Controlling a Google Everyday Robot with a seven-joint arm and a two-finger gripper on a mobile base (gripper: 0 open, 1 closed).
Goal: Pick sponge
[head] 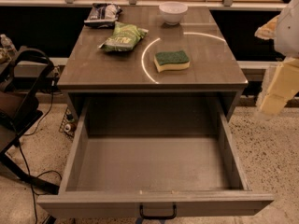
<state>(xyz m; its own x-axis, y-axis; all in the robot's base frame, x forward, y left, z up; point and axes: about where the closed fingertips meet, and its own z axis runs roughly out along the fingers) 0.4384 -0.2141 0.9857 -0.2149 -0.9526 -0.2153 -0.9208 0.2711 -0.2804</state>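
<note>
The sponge (172, 60) lies flat on the grey cabinet top (93, 69), right of the middle near the front edge. It has a dark green scouring top over pale yellow foam and wavy edges. My gripper (276, 90) hangs at the far right edge of the view, pale yellow and blurred, off the side of the cabinet and well to the right of the sponge. Nothing is in contact with the sponge.
A crinkly green snack bag (123, 37) lies left of the sponge. A dark snack bag (103, 14) sits at the back left. A white bowl (173, 12) stands at the back. The top drawer (154, 157) is pulled open below, with a black handle (158, 213).
</note>
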